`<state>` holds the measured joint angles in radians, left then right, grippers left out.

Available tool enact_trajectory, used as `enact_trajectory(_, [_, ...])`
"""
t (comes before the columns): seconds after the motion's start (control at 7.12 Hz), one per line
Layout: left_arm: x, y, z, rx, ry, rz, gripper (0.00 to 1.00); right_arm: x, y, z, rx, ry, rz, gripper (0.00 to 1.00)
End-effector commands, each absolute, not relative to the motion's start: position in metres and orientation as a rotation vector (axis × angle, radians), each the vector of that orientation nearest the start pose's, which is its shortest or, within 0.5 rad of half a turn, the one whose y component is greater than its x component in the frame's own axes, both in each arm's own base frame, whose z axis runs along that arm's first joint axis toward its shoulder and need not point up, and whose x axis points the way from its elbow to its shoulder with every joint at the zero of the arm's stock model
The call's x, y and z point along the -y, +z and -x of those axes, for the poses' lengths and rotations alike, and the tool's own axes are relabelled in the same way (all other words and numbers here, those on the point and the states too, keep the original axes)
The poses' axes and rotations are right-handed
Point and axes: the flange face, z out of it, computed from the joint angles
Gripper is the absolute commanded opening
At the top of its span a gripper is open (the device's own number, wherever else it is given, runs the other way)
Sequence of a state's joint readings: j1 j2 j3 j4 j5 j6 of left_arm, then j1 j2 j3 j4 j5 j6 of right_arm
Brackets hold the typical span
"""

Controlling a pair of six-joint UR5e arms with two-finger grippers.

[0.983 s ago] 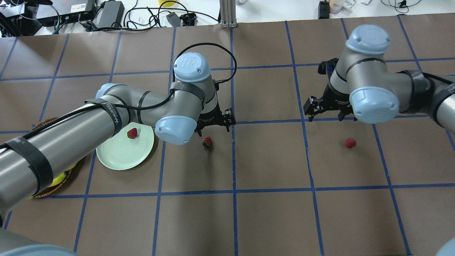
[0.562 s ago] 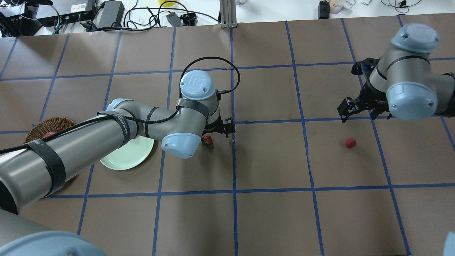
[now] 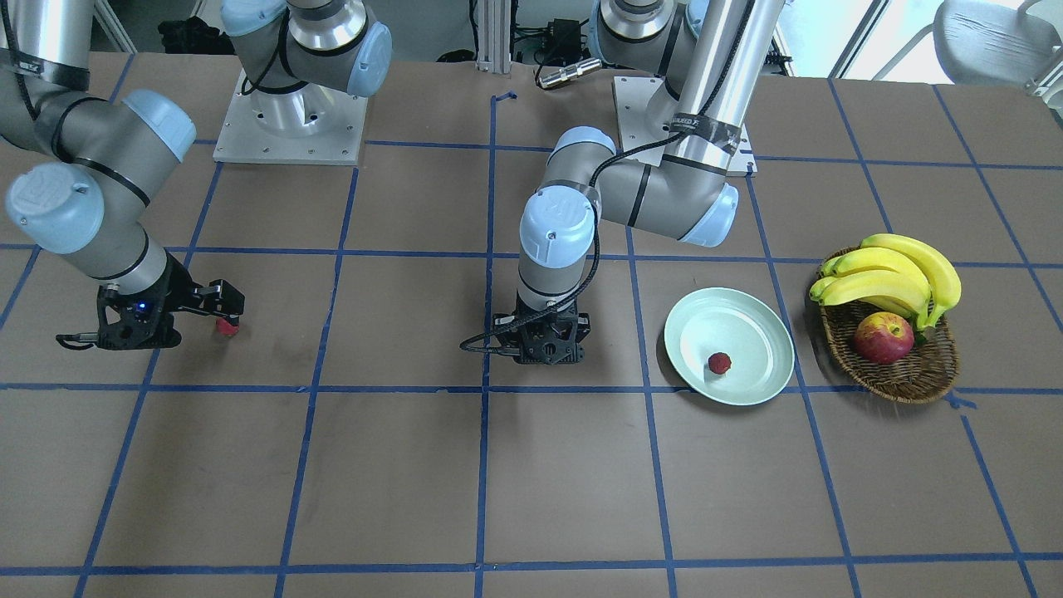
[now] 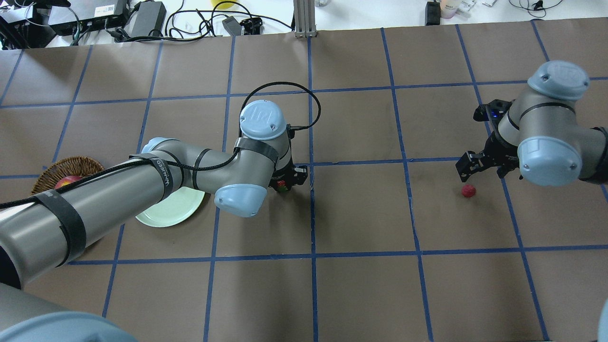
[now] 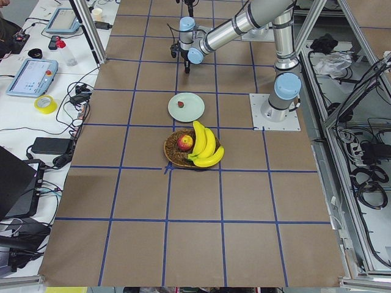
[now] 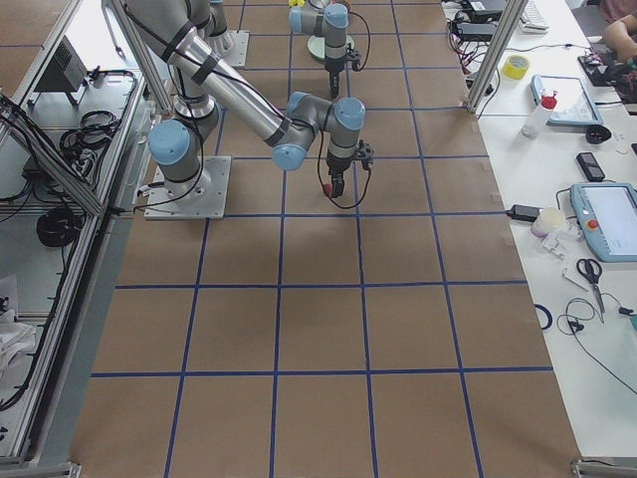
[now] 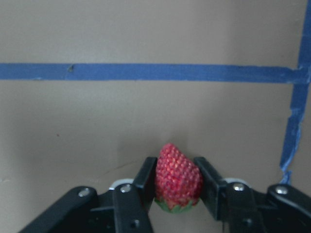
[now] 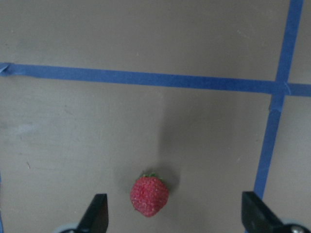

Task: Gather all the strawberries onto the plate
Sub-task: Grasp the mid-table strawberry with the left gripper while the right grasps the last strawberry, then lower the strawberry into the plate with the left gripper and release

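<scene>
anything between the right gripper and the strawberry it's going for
Nothing. In the right wrist view the right gripper has its jaws open either side of the strawberry, with only bare brown table between them.

The strawberry (image 7: pixel 178 175) pinched in the left gripper (image 7: pixel 176 169) has bumpy, seeded, faintly shiny skin, and the gripper's fingers (image 7: pixel 145 179) look matt black with bright metal screws (image 7: pixel 237 187). The worktop (image 7: pixel 97 126) under it is matt brown paper crossed by smooth blue tape (image 7: pixel 146 72); the plate (image 3: pixel 751 332) beside that gripper is smooth and glossy.
</scene>
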<state>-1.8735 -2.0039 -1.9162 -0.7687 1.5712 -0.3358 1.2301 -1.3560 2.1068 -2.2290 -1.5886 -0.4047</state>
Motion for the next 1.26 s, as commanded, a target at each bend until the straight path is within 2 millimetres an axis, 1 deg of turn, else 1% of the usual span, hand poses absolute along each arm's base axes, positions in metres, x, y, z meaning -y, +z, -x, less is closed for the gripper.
enact_trajectory(0.0, [0.525, 0.195, 0.231, -3.160, -0.072, 0.099, 0.00, 0.468, 0.180, 0.026, -3.118, 0.093, 0.079, 0.96])
enact_trajectory(0.14, [0.532, 0.218, 0.204, -3.162, -0.109, 0.077, 0.00, 0.462, 0.174, 0.023, -3.111, 0.098, 0.081, 0.88])
enact_trajectory(0.28, [0.536, 0.243, 0.180, -3.157, -0.124, 0.010, 0.00, 0.463, 0.175, 0.024, -3.116, 0.086, 0.088, 0.67])
enact_trajectory(0.42, [0.545, 0.260, 0.144, -3.157, -0.099, 0.054, 0.00, 0.463, 0.174, 0.024, -3.115, 0.088, 0.088, 0.43])
enact_trajectory(0.56, [0.548, 0.266, 0.110, -3.153, -0.079, -0.012, 0.00, 0.462, 0.173, 0.023, -3.114, 0.095, 0.088, 0.25])
enact_trajectory(0.7, [0.550, 0.266, 0.078, -3.150, -0.065, -0.039, 0.00, 0.463, 0.174, 0.023, -3.114, 0.093, 0.091, 0.14])
enact_trajectory(0.84, [0.554, 0.258, 0.036, -3.154, -0.042, -0.058, 0.00, 0.463, 0.175, 0.023, -3.115, 0.091, 0.086, 0.07])
enact_trajectory(0.98, [0.548, 0.248, 0.008, -3.159, -0.006, -0.082, 0.00, 0.465, 0.177, 0.023, -3.118, 0.082, 0.084, 0.07])
enact_trajectory(1.12, [0.539, 0.237, -0.012, -3.170, 0.032, -0.109, 0.00, 0.471, 0.182, 0.025, -3.124, 0.075, 0.065, 0.07])
